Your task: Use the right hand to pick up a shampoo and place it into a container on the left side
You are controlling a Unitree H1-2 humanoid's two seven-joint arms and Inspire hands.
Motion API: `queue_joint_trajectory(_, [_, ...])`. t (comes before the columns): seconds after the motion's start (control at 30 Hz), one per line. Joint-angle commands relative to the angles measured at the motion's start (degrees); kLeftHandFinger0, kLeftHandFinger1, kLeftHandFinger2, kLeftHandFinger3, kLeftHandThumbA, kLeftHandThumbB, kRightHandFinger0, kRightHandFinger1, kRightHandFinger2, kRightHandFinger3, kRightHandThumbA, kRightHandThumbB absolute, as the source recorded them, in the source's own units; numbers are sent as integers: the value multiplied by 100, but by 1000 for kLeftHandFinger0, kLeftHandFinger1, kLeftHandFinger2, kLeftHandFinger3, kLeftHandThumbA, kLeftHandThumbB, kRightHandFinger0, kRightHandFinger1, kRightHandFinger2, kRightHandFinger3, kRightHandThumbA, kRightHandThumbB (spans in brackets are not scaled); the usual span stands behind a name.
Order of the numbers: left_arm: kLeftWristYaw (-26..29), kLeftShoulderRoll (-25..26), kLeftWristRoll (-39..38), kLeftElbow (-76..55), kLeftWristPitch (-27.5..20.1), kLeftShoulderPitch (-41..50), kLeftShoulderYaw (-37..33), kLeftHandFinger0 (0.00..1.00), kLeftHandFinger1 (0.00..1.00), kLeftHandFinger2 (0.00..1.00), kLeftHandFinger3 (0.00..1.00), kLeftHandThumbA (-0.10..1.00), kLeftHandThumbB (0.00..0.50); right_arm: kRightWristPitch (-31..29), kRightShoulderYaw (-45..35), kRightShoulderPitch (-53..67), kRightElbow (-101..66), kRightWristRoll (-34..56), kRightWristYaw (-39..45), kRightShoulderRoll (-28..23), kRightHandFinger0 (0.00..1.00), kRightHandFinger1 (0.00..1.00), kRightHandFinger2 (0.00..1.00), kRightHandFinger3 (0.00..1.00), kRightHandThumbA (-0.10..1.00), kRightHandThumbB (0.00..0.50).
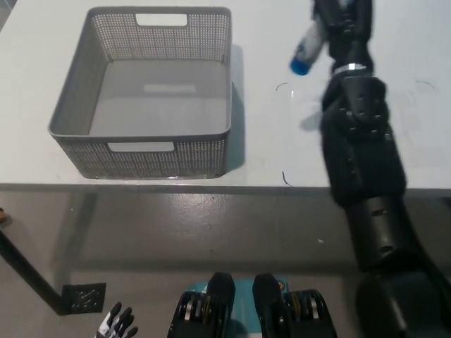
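Observation:
My black right hand (342,17) is raised above the white table, shut on a white shampoo bottle (310,44) with a blue cap. The bottle tilts down to the left, cap end lowest, in the air right of the basket. The grey mesh basket (151,158) stands on the left part of the table with nothing visible inside. The white left hand (117,325) hangs at the picture's lower left, below the table edge, fingers apart.
The white table (282,148) has its front edge running across the middle of the picture. Below it lies grey floor with a dark table leg and foot plate (83,296) at the lower left.

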Motion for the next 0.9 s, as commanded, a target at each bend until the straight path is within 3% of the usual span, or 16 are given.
queue_joint_trajectory(0.0, [87, -61, 235, 103, -31, -109, -60, 1000, 1000, 1000, 1000, 947, 58, 128, 308, -540, -61, -257, 17, 239, 0, 188, 539, 682, -100, 115])
queue_joint_trajectory(0.1, [95, -95, 279, 169, -10, -173, -80, 1000, 1000, 1000, 1000, 932, 68, 57, 406, -630, 105, -225, 3, 437, 0, 144, 503, 671, -100, 106])
queue_joint_trajectory(0.17, [103, -130, 282, 224, -20, -186, -85, 1000, 1000, 1000, 1000, 919, 61, 92, 464, -699, 227, -283, -85, 565, 0, 162, 535, 675, -100, 110])
queue_joint_trajectory(0.27, [116, -161, 314, 297, -37, -185, -84, 1000, 1000, 1000, 1000, 898, 43, 130, 546, -803, 530, -378, -245, 766, 0, 242, 665, 722, -100, 115])
queue_joint_trajectory(0.43, [93, -165, 407, 384, -133, -175, -110, 1000, 1000, 1000, 1000, 922, 45, -91, 578, -890, 976, -364, -340, 917, 0, 274, 694, 734, -100, 92])
queue_joint_trajectory(0.47, [80, -171, 389, 404, -160, -178, -110, 1000, 1000, 1000, 1000, 921, 39, -137, 581, -930, 1119, -376, -388, 944, 0, 256, 654, 716, -100, 91])
queue_joint_trajectory(0.5, [52, -162, 371, 433, -206, -182, -120, 1000, 1000, 1000, 1000, 919, 36, -191, 579, -955, 1246, -374, -412, 966, 0, 179, 548, 654, -100, 84])
queue_joint_trajectory(0.57, [26, -155, 357, 405, -175, -171, -141, 1000, 1000, 1000, 1000, 920, 33, -222, 584, -997, 1400, -427, -505, 984, 0, 78, 431, 613, -100, 87])
queue_joint_trajectory(0.6, [0, -163, 312, 319, -67, -124, -173, 1000, 1000, 1000, 1000, 917, 32, -173, 635, -1018, 1517, -551, -645, 998, 0, 3, 352, 758, -100, 99])
queue_joint_trajectory(0.63, [-19, -167, 292, 257, 14, -105, -204, 1000, 1000, 1000, 1000, 916, 30, -255, 646, -1048, 1689, -586, -693, 996, 0, 32, 402, 515, -100, 101])
queue_joint_trajectory(0.67, [-18, -161, 313, 257, 3, -105, -218, 1000, 1000, 1000, 1000, 917, 29, -379, 620, -1061, 1812, -530, -659, 996, 0, 67, 460, 441, -100, 103])
queue_joint_trajectory(0.7, [-23, -162, 311, 246, 6, -88, -238, 1000, 1000, 1000, 1000, 919, 28, -434, 575, -1051, 1891, -459, -635, 1012, 0, 149, 581, 350, -100, 105])
queue_joint_trajectory(0.77, [-34, -153, 296, 237, -41, -77, -284, 1000, 1000, 1000, 1000, 921, 24, -407, 600, -1032, 2031, -511, -695, 1023, 0, 252, 652, 407, -100, 118])
queue_joint_trajectory(0.8, [-18, -148, 309, 224, -32, -70, -298, 1000, 1000, 1000, 1000, 922, 25, -413, 610, -1026, 2055, -527, -703, 1018, 0, 295, 654, 471, -100, 114])
queue_joint_trajectory(0.87, [-41, -95, 305, 234, -75, -70, -325, 1000, 1000, 1000, 1000, 925, 25, -406, 668, -973, 2139, -598, -711, 1004, 22, 393, 770, 651, -100, 132])
